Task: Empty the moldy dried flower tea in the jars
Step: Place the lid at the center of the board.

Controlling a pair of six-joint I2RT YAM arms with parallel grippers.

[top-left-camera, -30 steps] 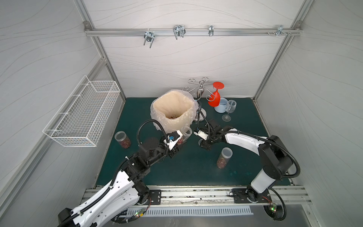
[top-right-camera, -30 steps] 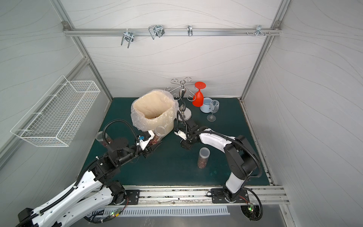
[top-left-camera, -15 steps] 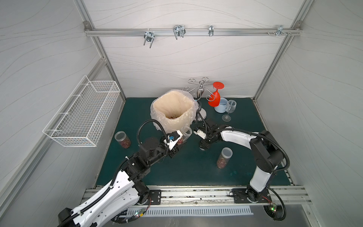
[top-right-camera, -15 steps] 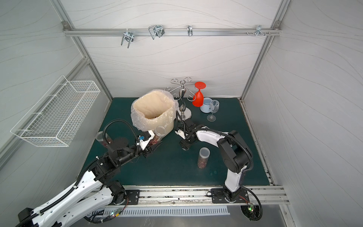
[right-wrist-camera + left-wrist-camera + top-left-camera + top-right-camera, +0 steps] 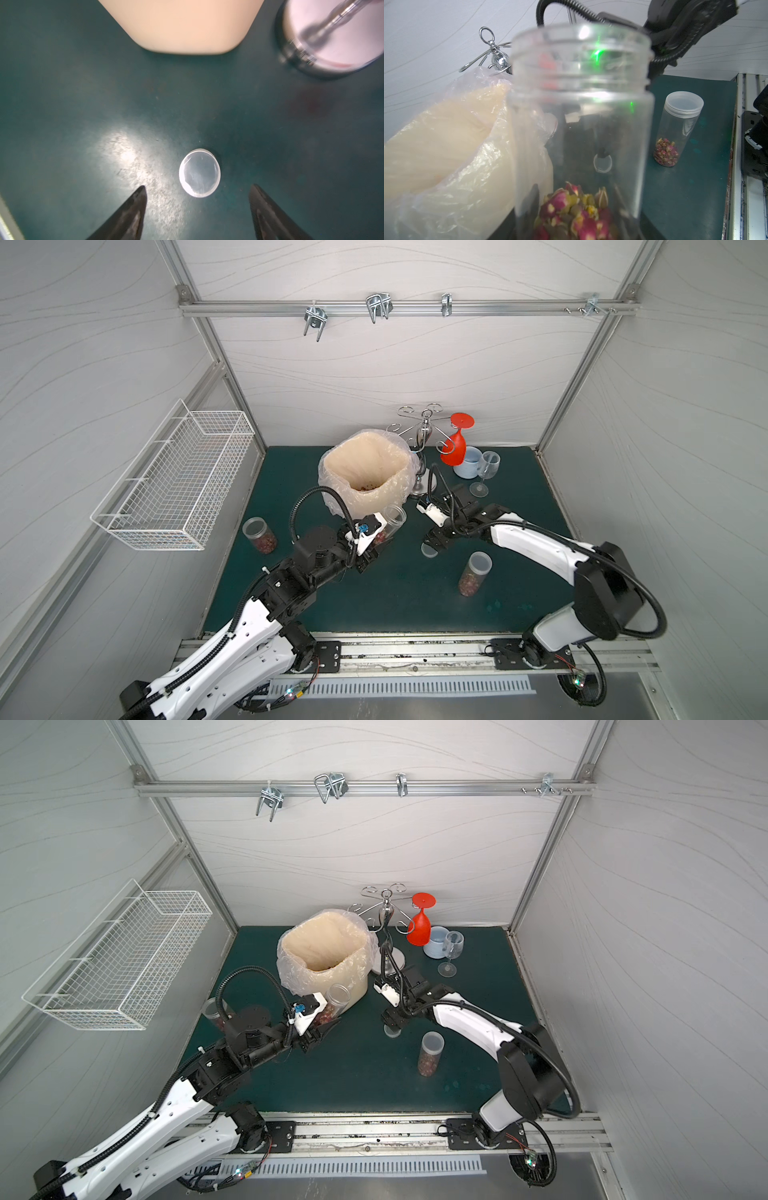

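Moldy dried flower tea (image 5: 575, 212) lies low in an uncapped jar (image 5: 394, 517), apparently clamped by the left gripper (image 5: 376, 545) beside the lined bin (image 5: 365, 472). The right gripper (image 5: 197, 187), spread and empty, hovers over the lid (image 5: 199, 172). Next: tip the jar over the bin.

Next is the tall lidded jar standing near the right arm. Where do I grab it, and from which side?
Take the tall jar around its clear wall, midway, below its lid, coming in level from the right arm's side. It stands upright, narrow and round, apart from other things, so the open right gripper should straddle it.
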